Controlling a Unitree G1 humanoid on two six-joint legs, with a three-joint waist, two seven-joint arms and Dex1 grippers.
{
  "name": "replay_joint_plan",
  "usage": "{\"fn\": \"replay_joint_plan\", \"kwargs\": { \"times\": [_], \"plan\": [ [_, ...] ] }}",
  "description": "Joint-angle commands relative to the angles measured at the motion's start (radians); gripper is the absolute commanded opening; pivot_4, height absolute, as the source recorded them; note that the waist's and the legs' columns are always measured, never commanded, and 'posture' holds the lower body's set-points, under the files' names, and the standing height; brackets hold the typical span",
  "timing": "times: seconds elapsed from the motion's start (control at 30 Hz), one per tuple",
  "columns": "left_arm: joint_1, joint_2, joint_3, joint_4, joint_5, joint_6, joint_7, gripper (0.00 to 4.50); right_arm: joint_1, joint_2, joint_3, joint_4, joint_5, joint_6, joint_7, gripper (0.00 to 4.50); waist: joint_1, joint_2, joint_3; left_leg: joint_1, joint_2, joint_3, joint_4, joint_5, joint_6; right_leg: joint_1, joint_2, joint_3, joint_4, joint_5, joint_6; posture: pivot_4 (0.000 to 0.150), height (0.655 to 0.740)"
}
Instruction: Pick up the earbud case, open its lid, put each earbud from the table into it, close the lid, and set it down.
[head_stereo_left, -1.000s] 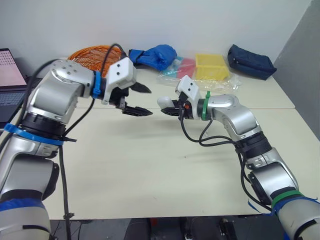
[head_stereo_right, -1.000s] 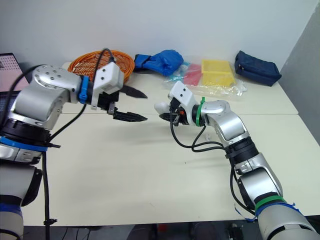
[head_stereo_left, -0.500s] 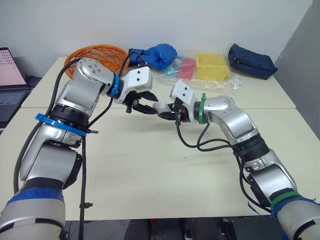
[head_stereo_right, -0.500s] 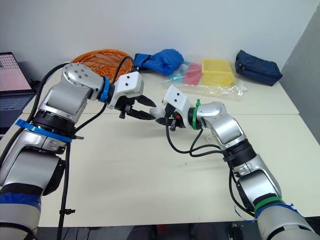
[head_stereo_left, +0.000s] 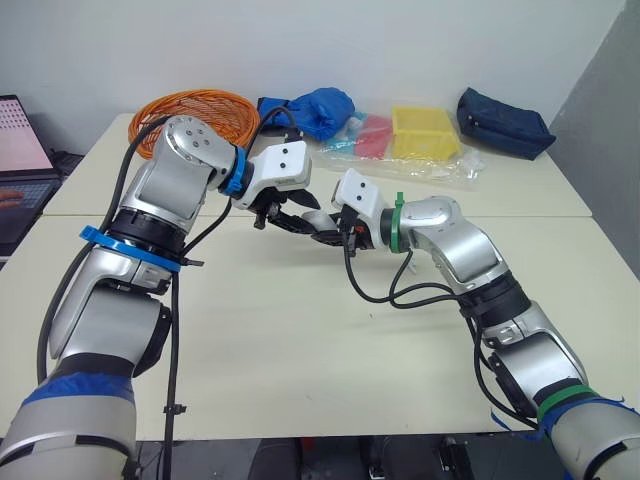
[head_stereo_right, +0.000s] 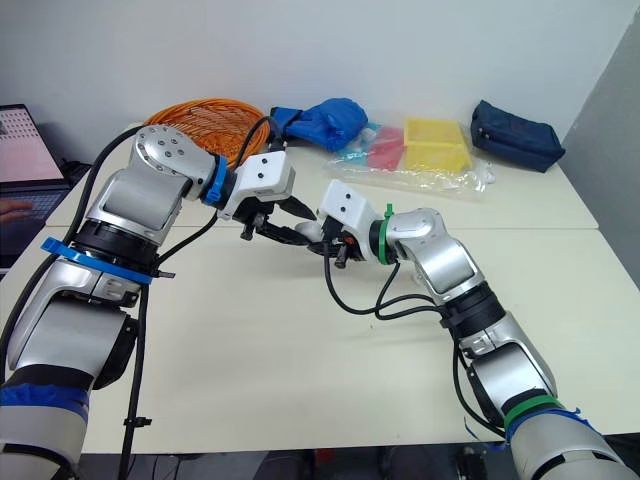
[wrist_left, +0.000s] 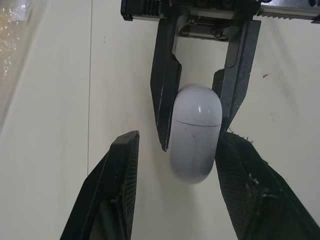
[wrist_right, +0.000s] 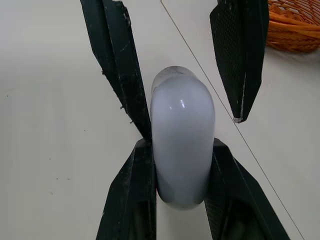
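Pickup looks done: the right gripper (wrist_right: 180, 150) pinches the glossy white pill-shaped plastic earbud case (wrist_left: 195, 135) above the cream table (head_stereo_left: 300, 330), its lid still shut, and the left gripper (wrist_left: 177, 141) spreads its jaws around the free end, so opening, loading, closing and set-down seemingly remain.

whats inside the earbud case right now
Nothing inside shows: the earbud case is closed, its lid seam a thin line across the white shell. The right gripper clamps its sides, so whether any earbud is in it is hidden.
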Motion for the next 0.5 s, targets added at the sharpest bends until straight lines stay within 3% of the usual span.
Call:
{"fn": "replay_joint_plan", "kwargs": {
  "times": [0.03,0.5],
  "plan": [
    [-0.024,-0.01,0.039,-0.003,0.006,-0.022,0.002,2.29,-0.016,0.012,-0.009,-0.045,0.001,-0.024,0.002,0.82,0.0,0.0,0.0,0.0,0.0,0.0,0.0,0.0,0.0,0.0,0.0,0.0,0.0,0.0,0.0,0.15,0.74],
    [-0.034,-0.033,0.058,0.034,0.022,-0.043,0.005,2.29,-0.026,0.008,-0.014,-0.022,-0.005,-0.035,0.011,0.82,0.0,0.0,0.0,0.0,0.0,0.0,0.0,0.0,0.0,0.0,0.0,0.0,0.0,0.0,0.0,0.15,0.74]
  ]
}}
